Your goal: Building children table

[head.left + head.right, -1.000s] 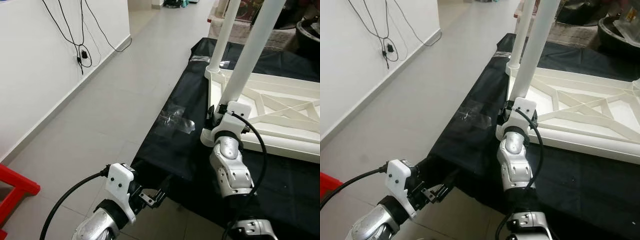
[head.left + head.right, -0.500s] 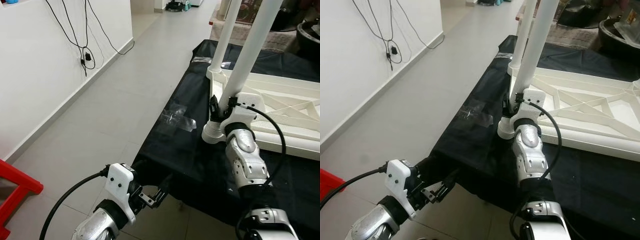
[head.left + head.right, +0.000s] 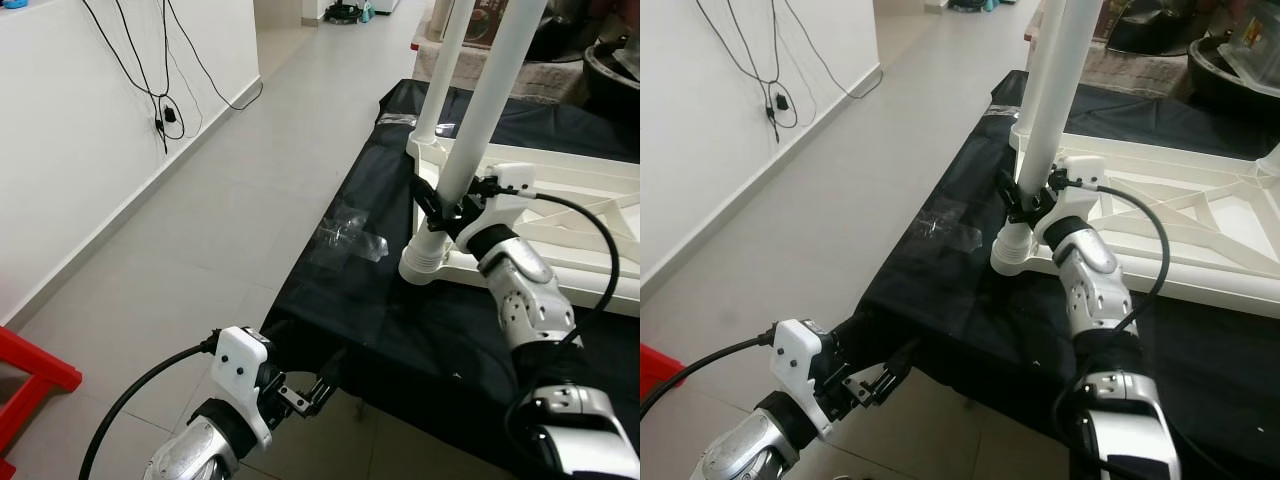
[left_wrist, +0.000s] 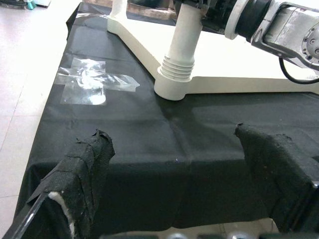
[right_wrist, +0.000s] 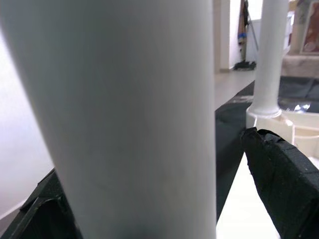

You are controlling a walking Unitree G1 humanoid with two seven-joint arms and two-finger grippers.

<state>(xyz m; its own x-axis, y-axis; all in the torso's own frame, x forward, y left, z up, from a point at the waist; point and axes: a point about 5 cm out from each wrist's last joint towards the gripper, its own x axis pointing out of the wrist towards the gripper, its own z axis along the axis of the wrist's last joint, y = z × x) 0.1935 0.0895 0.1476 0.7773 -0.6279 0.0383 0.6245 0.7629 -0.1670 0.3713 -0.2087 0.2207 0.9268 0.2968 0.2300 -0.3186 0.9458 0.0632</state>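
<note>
At the near white table leg (image 3: 470,150) low down, the right gripper (image 3: 440,205) has its two black fingers open around it, just above the ribbed socket at the near left corner of the upturned white tabletop (image 3: 560,215). The tabletop lies on a black cloth (image 3: 370,300), with a second leg (image 3: 440,70) standing farther back. The left gripper (image 3: 310,390) hovers near the cloth's near edge, fingers apart.

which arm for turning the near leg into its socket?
Right. The right gripper is already around the near leg just above its socket. The left gripper hangs open, low at the black sheet's edge, away from the table.
</note>
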